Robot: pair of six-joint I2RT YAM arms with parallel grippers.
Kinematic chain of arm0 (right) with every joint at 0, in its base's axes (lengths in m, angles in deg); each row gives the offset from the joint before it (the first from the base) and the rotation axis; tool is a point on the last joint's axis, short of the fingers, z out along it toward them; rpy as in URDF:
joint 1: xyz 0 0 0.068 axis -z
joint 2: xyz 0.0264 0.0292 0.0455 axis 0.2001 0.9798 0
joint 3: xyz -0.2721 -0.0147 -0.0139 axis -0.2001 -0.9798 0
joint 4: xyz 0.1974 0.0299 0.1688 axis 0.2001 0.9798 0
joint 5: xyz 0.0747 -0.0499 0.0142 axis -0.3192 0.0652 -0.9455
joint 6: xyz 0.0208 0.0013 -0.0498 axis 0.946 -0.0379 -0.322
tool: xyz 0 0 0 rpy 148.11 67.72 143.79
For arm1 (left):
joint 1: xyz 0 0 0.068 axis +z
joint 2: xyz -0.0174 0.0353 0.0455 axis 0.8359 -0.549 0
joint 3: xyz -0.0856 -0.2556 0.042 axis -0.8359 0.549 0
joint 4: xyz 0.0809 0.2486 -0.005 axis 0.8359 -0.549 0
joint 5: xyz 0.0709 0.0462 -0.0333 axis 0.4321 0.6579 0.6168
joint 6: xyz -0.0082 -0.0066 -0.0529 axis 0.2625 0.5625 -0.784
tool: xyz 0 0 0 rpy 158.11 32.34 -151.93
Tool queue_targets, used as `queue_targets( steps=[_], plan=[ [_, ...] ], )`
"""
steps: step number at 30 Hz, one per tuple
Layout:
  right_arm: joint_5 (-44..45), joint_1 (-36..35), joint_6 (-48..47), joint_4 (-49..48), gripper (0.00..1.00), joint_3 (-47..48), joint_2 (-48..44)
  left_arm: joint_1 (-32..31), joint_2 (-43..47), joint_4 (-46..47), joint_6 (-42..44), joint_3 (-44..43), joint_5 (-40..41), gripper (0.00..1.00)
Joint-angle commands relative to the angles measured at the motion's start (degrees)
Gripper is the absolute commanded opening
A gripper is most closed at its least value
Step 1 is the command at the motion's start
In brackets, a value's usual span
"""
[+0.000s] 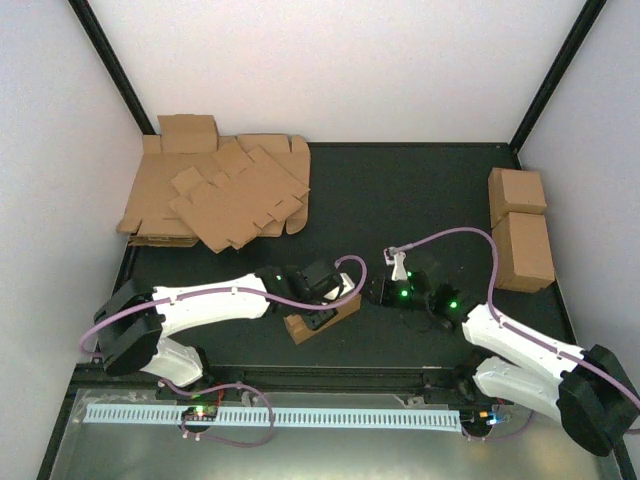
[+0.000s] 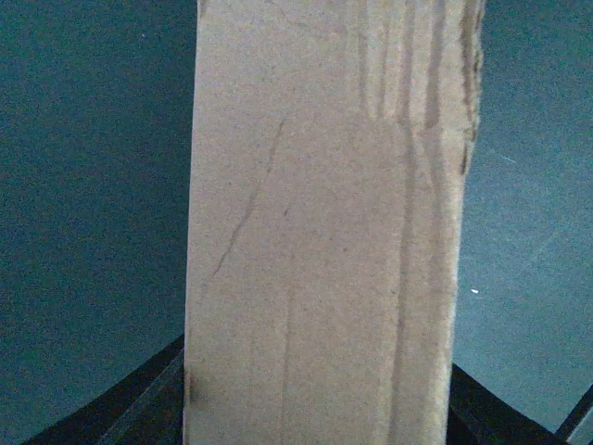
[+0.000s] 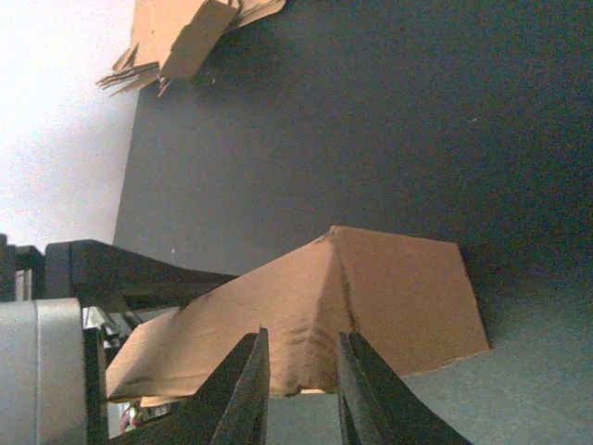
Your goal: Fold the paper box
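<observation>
The paper box (image 1: 325,320) is a small brown cardboard piece, partly folded, lying on the black mat in front of the arms. My left gripper (image 1: 318,308) is shut on it. In the left wrist view the box (image 2: 324,232) fills the middle, with a dark finger at each lower side of my left gripper (image 2: 320,413). My right gripper (image 1: 375,290) sits just right of the box. In its own view the right gripper (image 3: 302,341) stands slightly open, its tips at the near edge of the box (image 3: 371,297), by a folded ridge.
A heap of flat cardboard sheets (image 1: 220,190) lies at the back left, also in the right wrist view (image 3: 176,32). Two brown cardboard cuboids (image 1: 520,225) stand against the right wall. A metal rail (image 1: 280,415) runs along the near edge.
</observation>
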Motion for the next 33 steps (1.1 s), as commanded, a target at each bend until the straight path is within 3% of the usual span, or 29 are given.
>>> queue_targets(
  steps=[1,17,22,25,33],
  plan=[
    [-3.0,-0.6,3.4,-1.6,0.28,0.3,-0.8,-0.3,-1.3,-0.1,0.3,-1.1,0.1,0.54],
    [-1.9,-0.6,1.4,-0.2,0.27,1.9,0.2,-0.3,-1.5,-0.1,0.4,-1.2,0.0,0.54],
    [3.5,-0.6,-11.3,5.7,0.31,3.4,-4.9,-0.3,-1.2,-0.2,0.8,-1.1,0.4,0.54],
    [4.4,-0.6,-19.0,0.8,0.32,-1.5,-9.3,-0.3,-1.2,-0.2,1.2,-1.3,0.6,0.54],
    [2.1,-0.6,-16.8,-4.8,0.26,-2.3,-6.2,-0.3,-1.3,-0.4,1.3,-1.7,0.7,0.54]
  ],
)
